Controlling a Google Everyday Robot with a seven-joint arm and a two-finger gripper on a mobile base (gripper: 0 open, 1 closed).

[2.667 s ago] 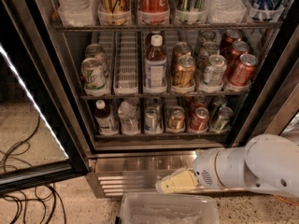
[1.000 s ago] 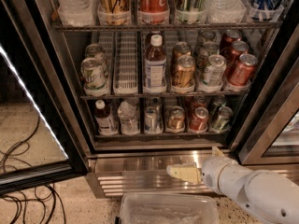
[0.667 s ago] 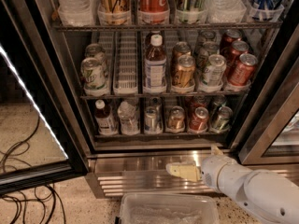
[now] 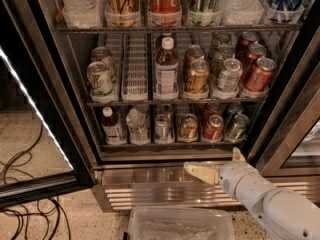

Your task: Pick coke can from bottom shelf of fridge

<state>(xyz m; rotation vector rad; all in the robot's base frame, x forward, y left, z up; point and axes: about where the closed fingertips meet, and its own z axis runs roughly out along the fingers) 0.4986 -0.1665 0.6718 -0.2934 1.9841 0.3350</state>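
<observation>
The coke can (image 4: 213,128) is a small red can standing on the bottom shelf (image 4: 145,145) of the fridge (image 4: 165,188), in a lane right of centre. A gold-brown can (image 4: 189,127) is on its left and a green-and-silver can (image 4: 236,127) on its right. My gripper (image 4: 220,164) is open and empty in front of the ribbed steel base, just below and slightly right of the coke can. One cream finger (image 4: 201,173) points left, and the other (image 4: 238,155) points up. The white arm comes in from the lower right.
Two bottles (image 4: 113,127) and a silver can (image 4: 162,129) fill the shelf's left lanes. The middle rack holds several cans and a bottle (image 4: 166,69). A clear plastic bin (image 4: 180,225) sits on the floor below. The open glass door (image 4: 35,134) and cables (image 4: 25,214) are at left.
My arm has moved to the right and the gripper has come down a little and in toward the bottom shelf. The cans have not moved.
</observation>
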